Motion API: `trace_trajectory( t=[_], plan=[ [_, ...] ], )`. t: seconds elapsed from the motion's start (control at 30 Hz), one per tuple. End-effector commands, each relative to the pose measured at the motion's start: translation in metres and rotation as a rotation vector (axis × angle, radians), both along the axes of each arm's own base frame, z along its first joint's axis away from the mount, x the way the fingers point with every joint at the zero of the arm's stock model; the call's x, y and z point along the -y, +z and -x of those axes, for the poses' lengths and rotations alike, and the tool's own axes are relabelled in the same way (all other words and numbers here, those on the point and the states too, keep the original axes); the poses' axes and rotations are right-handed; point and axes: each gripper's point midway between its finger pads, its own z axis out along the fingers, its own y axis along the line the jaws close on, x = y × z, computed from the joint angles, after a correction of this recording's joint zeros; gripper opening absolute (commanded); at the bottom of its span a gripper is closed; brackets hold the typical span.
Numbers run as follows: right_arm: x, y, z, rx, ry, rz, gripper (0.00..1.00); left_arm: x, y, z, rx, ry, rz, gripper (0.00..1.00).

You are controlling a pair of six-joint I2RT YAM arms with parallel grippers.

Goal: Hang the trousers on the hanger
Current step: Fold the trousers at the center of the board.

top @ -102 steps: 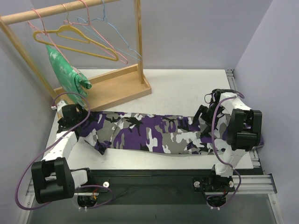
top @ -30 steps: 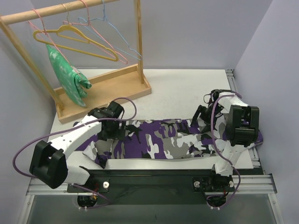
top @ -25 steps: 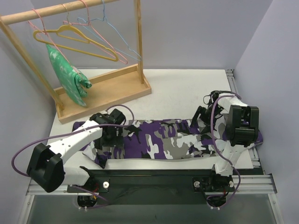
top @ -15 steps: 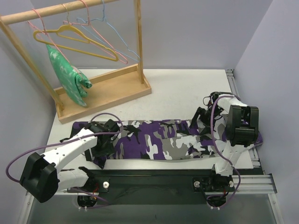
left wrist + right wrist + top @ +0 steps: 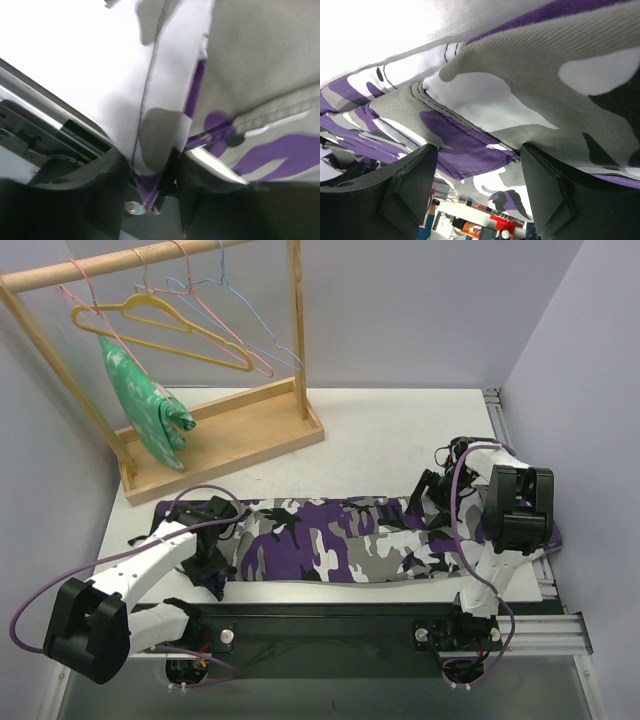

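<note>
A robotics lab is indicated: a white bench is enclosed by plain walls, with robot arms bolted to a rail.

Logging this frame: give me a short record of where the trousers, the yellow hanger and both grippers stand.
trousers: lying flat, stretched left to right across the near part of the table
hanger: hooked on the wooden rail at far left, apart from the trousers
left gripper: at the trousers' left end, closed on a fold of cloth
right gripper: at the right end, fingers either side of bunched cloth; grip unclear
task status: trousers not yet on the hanger
</note>
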Motion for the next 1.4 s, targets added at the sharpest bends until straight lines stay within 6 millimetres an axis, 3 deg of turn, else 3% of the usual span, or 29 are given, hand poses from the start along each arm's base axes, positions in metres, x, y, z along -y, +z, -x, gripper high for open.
trace_trajectory(
  t=[0.0, 0.07, 0.17, 0.4, 0.6, 0.73, 0.83, 0.87, 0.93, 1.03, 1.1, 1.2, 1.37],
  plan=[
    [-0.003, 0.009, 0.007, -0.019, 0.002, -0.013, 0.68, -0.002, 0.009, -0.027, 0.110, 0.043, 0.050, 0.25],
    [-0.002, 0.007, 0.007, -0.022, 0.003, -0.007, 0.68, -0.010, 0.012, -0.033, 0.130, 0.091, 0.068, 0.10],
    [0.002, 0.003, 0.008, -0.031, 0.006, 0.010, 0.68, -0.022, 0.021, -0.042, 0.190, 0.193, 0.116, 0.03],
    [0.007, 0.000, 0.008, -0.039, -0.004, 0.021, 0.68, -0.028, 0.056, -0.070, 0.470, 0.495, 0.321, 0.00],
    [0.008, 0.003, 0.005, -0.029, -0.010, 0.017, 0.68, -0.047, 0.068, -0.082, 0.592, 0.661, 0.319, 0.00],
    [0.009, 0.004, 0.003, -0.023, -0.012, 0.016, 0.68, -0.065, 0.076, -0.094, 0.663, 0.777, 0.302, 0.10],
    [0.009, 0.005, 0.005, -0.025, -0.014, 0.016, 0.68, -0.077, 0.091, -0.105, 0.740, 0.860, 0.288, 0.28],
    [0.009, 0.005, 0.005, -0.023, -0.012, 0.016, 0.68, -0.087, 0.104, -0.110, 0.794, 0.903, 0.260, 0.37],
    [0.009, 0.006, 0.006, -0.022, -0.014, 0.016, 0.68, -0.097, 0.120, -0.114, 0.852, 0.934, 0.228, 0.41],
    [0.010, 0.006, 0.007, -0.018, -0.012, 0.019, 0.68, -0.118, 0.152, -0.121, 0.979, 0.966, 0.162, 0.73],
    [0.010, 0.006, 0.009, -0.021, -0.012, 0.021, 0.68, -0.127, 0.167, -0.125, 1.035, 0.956, 0.137, 0.83],
    [0.010, 0.005, 0.009, -0.022, -0.009, 0.022, 0.68, -0.131, 0.166, -0.121, 1.001, 0.909, 0.092, 0.93],
    [0.010, 0.006, 0.011, -0.022, -0.011, 0.019, 0.68, -0.129, 0.146, -0.098, 0.863, 0.772, 0.006, 0.97]
  ],
)
